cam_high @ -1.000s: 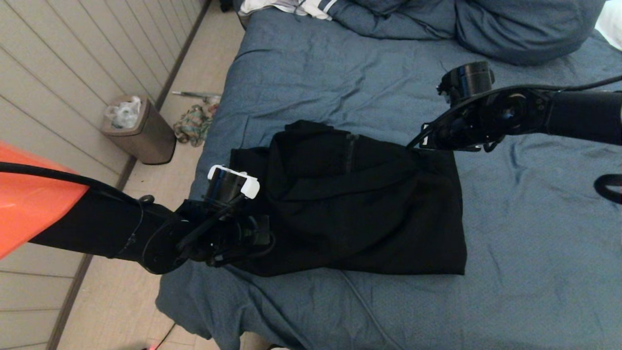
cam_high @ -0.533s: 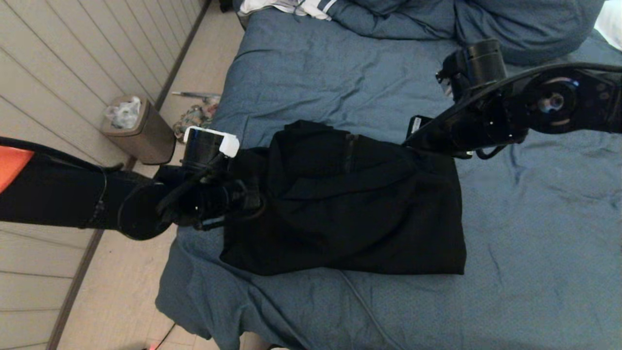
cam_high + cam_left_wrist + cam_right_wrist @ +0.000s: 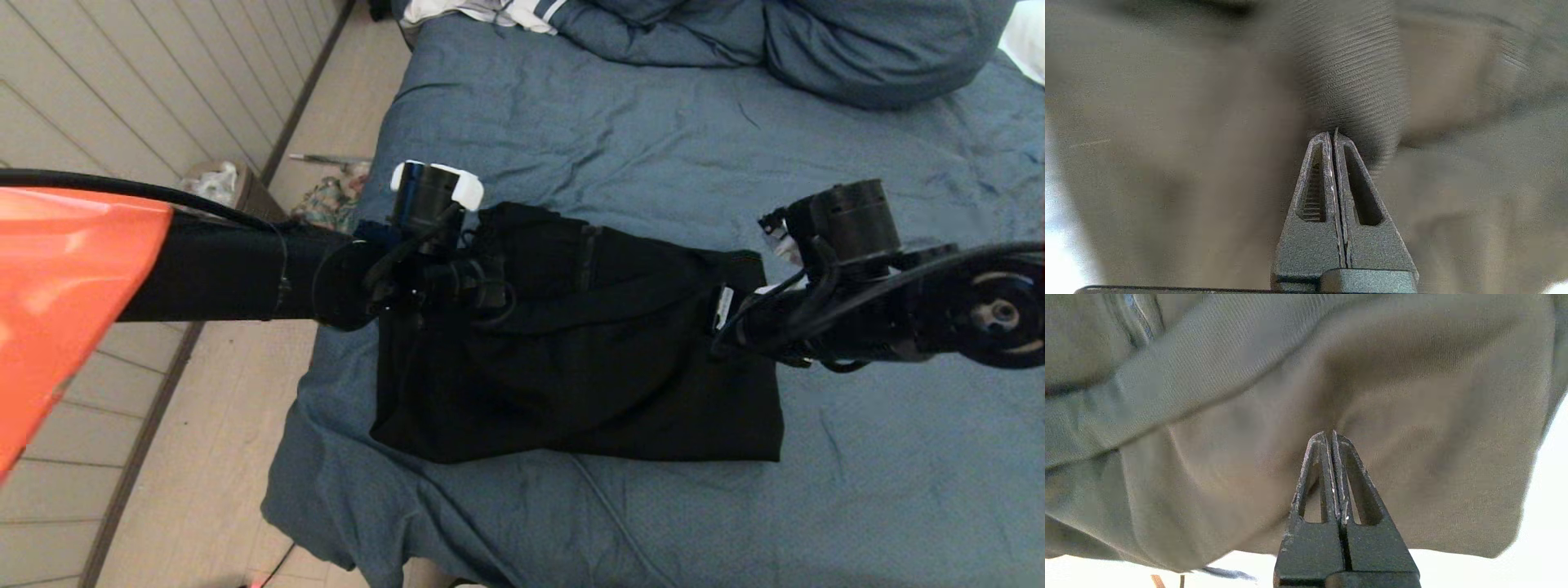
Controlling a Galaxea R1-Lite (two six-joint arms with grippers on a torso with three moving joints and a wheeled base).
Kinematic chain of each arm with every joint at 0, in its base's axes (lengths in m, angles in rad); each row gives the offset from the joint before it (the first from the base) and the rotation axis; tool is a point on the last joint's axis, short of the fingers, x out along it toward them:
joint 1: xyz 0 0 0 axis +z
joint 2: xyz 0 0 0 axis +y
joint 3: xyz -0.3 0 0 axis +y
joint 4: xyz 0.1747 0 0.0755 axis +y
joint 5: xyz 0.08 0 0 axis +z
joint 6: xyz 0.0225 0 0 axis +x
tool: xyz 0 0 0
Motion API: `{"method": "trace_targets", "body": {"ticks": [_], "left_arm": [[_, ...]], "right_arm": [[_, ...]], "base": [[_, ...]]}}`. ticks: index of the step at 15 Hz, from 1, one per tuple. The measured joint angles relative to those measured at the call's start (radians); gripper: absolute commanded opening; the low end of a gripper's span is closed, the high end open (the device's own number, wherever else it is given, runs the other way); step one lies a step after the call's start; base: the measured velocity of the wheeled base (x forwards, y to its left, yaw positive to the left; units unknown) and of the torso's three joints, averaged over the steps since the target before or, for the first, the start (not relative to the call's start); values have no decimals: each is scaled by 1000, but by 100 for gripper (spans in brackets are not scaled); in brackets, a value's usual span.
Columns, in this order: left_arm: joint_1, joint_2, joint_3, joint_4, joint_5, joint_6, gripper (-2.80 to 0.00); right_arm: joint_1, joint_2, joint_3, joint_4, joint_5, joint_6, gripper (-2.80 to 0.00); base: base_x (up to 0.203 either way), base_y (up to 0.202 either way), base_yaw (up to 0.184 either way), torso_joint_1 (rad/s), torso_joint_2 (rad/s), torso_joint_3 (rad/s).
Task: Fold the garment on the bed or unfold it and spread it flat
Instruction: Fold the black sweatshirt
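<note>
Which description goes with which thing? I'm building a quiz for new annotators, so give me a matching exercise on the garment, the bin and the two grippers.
Things:
1. garment
2. left gripper
3. right gripper
4. bin

Descriptions:
A. on the floor beside the bed
B. shut, at the garment's right edge
C. black, lying on the bed
D. shut, at the garment's far left corner

Pairs: 1-C, 2-D, 3-B, 4-A
</note>
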Motion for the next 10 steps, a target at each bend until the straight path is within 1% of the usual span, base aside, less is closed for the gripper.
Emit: {"method": "trace_targets", "body": {"ticks": [3,5,7,10], "left_arm": [[-33,59,-53,-2,8,37,-280],[-40,74,-88,2,10,46,-280],[-40,77,-122,6,21,49,-280],[-28,44,-141,6,53,70,-280]], "right_arm": [[34,-24,125,-106,2,2,-280],[40,-32,180,-172,2,1,-280],[45,-34,205,-186,3,1,-280],[45,-37,220,-188,2,0,-280]], "base": [[0,0,0,0,0,0],[0,0,0,0,0,0],[0,0,0,0,0,0],[0,0,0,0,0,0]]}}
